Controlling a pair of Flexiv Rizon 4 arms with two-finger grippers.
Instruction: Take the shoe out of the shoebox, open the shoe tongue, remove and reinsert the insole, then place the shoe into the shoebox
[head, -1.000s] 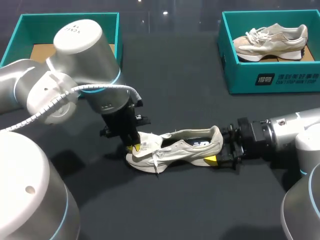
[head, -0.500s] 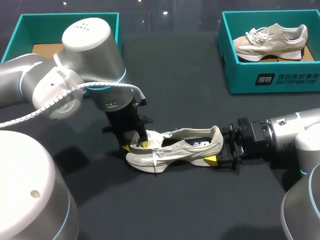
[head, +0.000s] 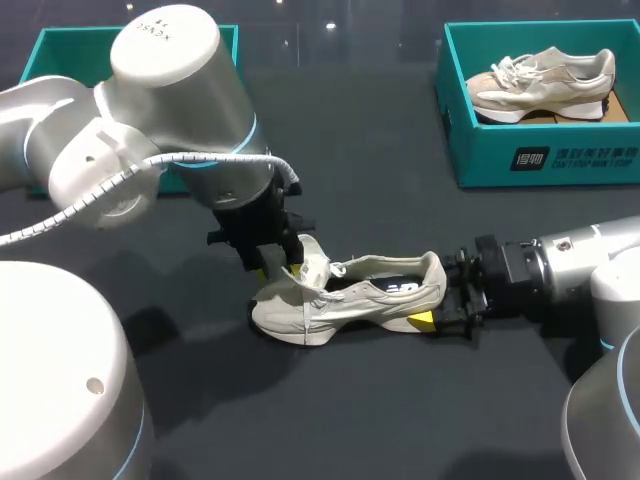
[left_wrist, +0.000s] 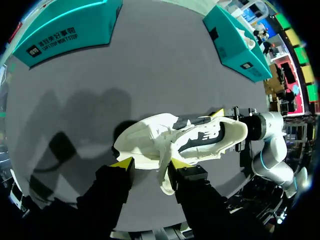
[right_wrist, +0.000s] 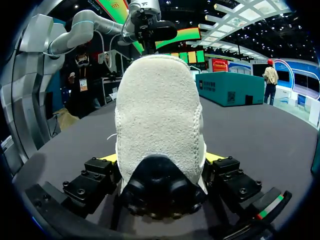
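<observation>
The shoe (head: 350, 300) lies on its sole at the lower middle of the head view, well apart from the shoebox (head: 60, 38) at upper left. The right gripper (head: 442, 306) is clamped on its heel from both sides. The left gripper (head: 272, 275) stands over the forefoot, fingers apart, with the tongue (head: 308, 262) raised against one of them (not pinched, by the look). To open it well, I judge: hold the heel firm, pinch the tongue, and draw it toward the toe.

The shoe (right_wrist: 160, 110) is filling the center of the frame heel-first, and the right gripper (right_wrist: 161, 159) is clamping it, 2 yellow fingertips (right_wrist: 108, 157) pressing in from both sides.
</observation>
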